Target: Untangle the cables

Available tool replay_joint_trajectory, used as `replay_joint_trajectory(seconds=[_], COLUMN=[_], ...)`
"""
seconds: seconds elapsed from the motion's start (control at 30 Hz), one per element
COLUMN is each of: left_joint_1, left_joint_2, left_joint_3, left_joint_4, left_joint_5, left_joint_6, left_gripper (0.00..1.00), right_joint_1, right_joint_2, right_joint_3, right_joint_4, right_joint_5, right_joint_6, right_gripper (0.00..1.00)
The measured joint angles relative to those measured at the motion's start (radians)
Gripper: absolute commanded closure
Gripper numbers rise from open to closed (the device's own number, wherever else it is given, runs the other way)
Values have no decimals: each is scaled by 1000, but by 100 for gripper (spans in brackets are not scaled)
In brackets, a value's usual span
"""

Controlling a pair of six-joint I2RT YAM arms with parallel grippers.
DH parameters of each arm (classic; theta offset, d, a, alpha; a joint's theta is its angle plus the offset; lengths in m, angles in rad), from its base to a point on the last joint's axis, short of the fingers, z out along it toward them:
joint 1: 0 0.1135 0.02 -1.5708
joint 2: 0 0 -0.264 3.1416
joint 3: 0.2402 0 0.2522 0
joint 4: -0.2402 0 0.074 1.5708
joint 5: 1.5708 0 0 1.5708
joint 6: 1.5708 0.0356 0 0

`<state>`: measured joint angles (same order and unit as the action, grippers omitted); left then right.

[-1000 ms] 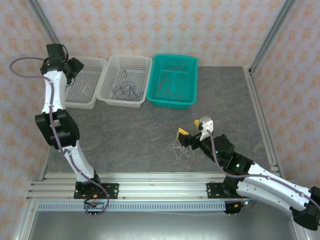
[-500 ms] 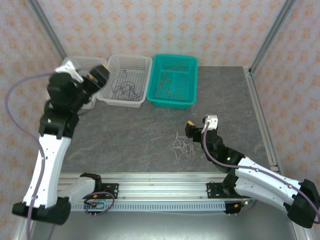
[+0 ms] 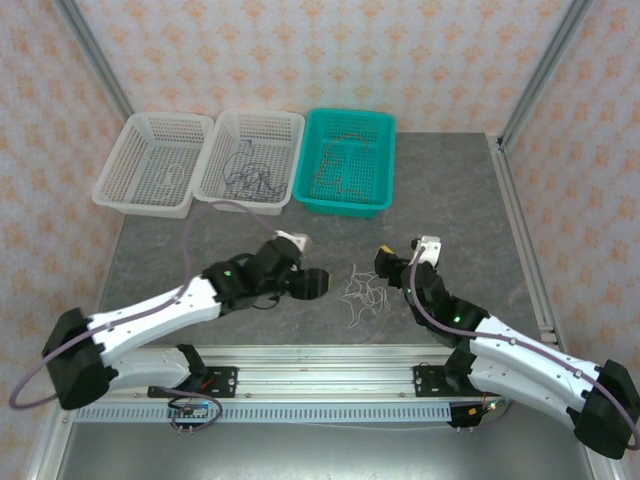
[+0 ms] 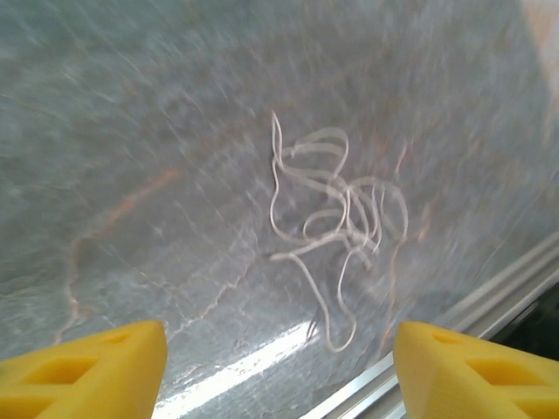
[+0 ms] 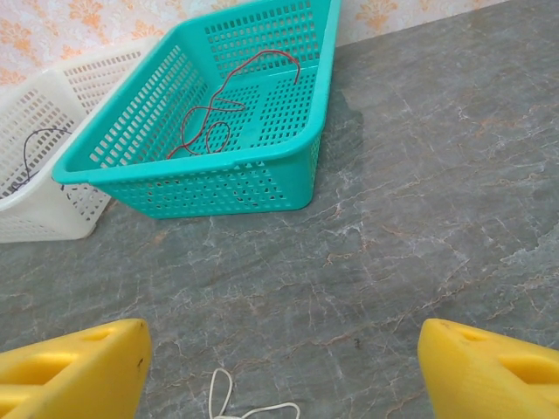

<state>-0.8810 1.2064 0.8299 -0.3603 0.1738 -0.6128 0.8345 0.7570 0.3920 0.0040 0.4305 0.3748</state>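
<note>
The left hand [image 3: 318, 283], spread wide, and the right hand [image 3: 384, 262], equally spread, flank the white tangle of cables [image 3: 365, 293] lying on the table [image 3: 450, 190] between them. The step probably goes best by pinching 1 outer loop, not the knot, and drawing it slowly away.

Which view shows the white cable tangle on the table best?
Left wrist: the white cable tangle sits mid-frame, loops distinguishable despite blur. Top external shows it small. Right wrist catches one loop at the bottom edge.

white-black arms [image 3: 150, 315], lilac hoses [image 3: 187, 240], yellow fingertips [image 4: 83, 367]
</note>
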Motion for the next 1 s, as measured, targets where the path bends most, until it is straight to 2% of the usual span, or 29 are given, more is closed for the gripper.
replay_joint_trajectory(seconds=[0.13, 0.33, 0.5, 0.57, 0.6, 0.7, 0.77, 0.9, 1.0], left_joint_1=[-43, -51, -51, -51, -51, -48, -48, -44, -18], left_joint_2=[154, 396, 498, 530, 545, 564, 568, 553, 475], left_joint_3=[3, 84, 120, 134, 142, 148, 146, 118, 47], left_joint_4=[40, 21, 52, 82, 96, 145, 185, 246, 260], left_joint_5=[33, 116, 149, 149, 148, 140, 140, 136, 135], left_joint_6=[141, 407, 488, 491, 492, 501, 504, 505, 498], left_gripper=[30, 30, 31, 39, 48, 82, 100, 100, 100], right_joint_1=[0, 0, 0, 0, 0, 0, 0, 0, 0], right_joint_2=[-3, -34, -60, -67, -70, -72, -72, -73, -31], right_joint_3=[0, -6, -7, -7, -7, -9, -9, -9, -2], right_joint_4=[-2, -13, -32, -39, -42, -47, -53, -62, -87], right_joint_5=[0, 0, 0, 0, 0, 0, -1, -31, -100], right_joint_6=[15, 33, 39, 46, 50, 60, 61, 47, 11], right_gripper=[20, 21, 21, 21, 21, 21, 22, 26, 26])
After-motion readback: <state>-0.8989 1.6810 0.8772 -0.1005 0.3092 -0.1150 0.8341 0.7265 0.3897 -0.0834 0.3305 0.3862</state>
